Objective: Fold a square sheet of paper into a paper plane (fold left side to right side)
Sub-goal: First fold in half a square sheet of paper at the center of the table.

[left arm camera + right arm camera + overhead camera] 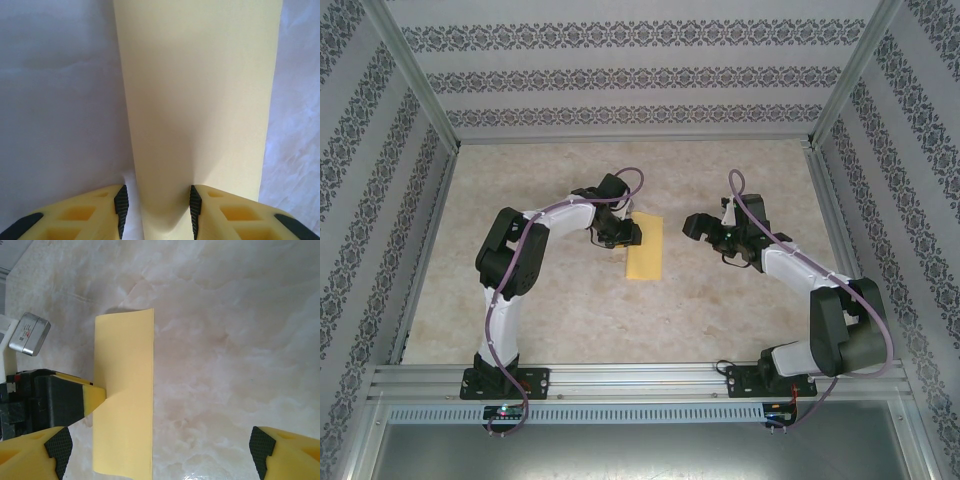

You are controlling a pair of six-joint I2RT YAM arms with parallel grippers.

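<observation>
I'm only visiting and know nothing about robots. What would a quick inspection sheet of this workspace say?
Surface: pale marble-patterned table, flat.
Job's things: yellow sheet of paper lies flat as a narrow rectangle, apparently folded in half.
Clutter: nothing seen.
Grippers: left gripper open, its fingers straddling the paper's left edge; right gripper open wide, apart from the paper, to its right.
Cables: purple cables loop along both arms, off the paper.
Surroundings: patterned wallpaper walls on three sides; metal frame rails at the near edge.
</observation>
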